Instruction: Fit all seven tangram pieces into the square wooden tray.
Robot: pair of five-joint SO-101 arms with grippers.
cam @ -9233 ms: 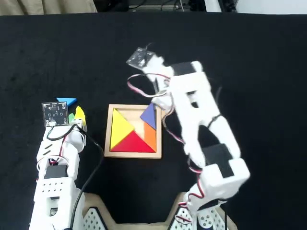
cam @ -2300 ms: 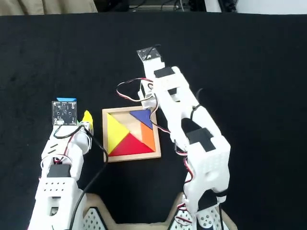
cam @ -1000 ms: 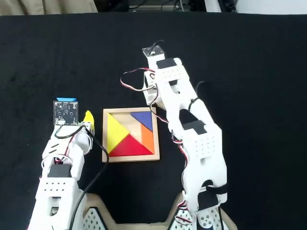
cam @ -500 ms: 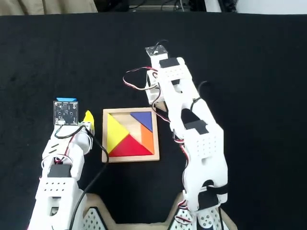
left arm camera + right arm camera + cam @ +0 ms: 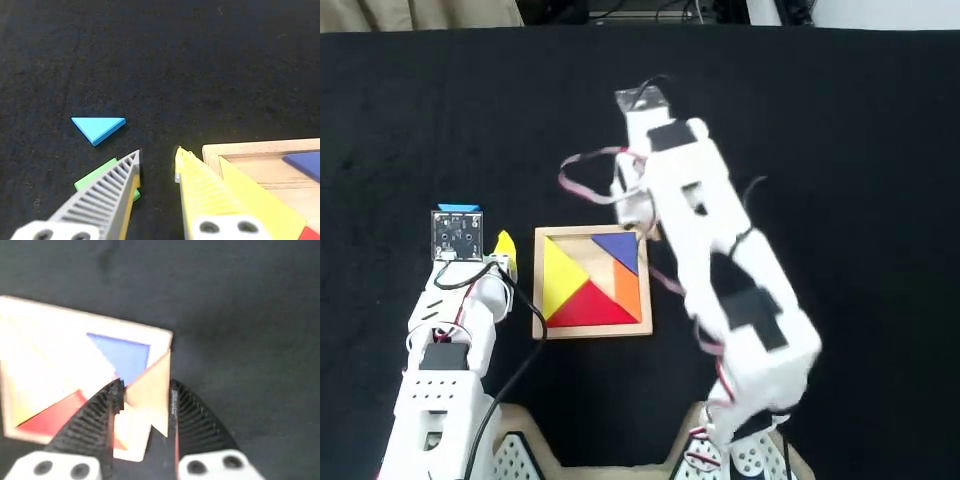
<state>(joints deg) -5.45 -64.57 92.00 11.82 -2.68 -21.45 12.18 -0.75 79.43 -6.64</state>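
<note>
Gripping a tan piece (image 5: 150, 405) on edge between both fingers, the right claw (image 5: 145, 386) hangs over a corner of the tray (image 5: 75, 320). The piece fills the gap from one finger to the other. Just past the fingertips, inside that corner, lies a blue triangle (image 5: 125, 355). Farther off to one side of the claw, a red triangle (image 5: 55, 412) lies flat in the tray, with bare wood between the two. From above, the right arm (image 5: 690, 200) covers its own claw and stands over the side of the tray away from the left claw (image 5: 157, 152). A yellow triangle (image 5: 560, 275) and an orange piece (image 5: 631, 290) also lie in the tray.

The left claw is nearly shut, its grey and yellow fingers a little apart, with black table (image 5: 200, 60) showing between the tips. A green piece (image 5: 92, 179) lies partly under the grey finger. A cyan triangle (image 5: 98, 127) lies on the table a little beyond that same fingertip, apart from it. Beside the yellow finger, on its outer side, sits another corner of the tray, close by; whether they touch cannot be told.
</note>
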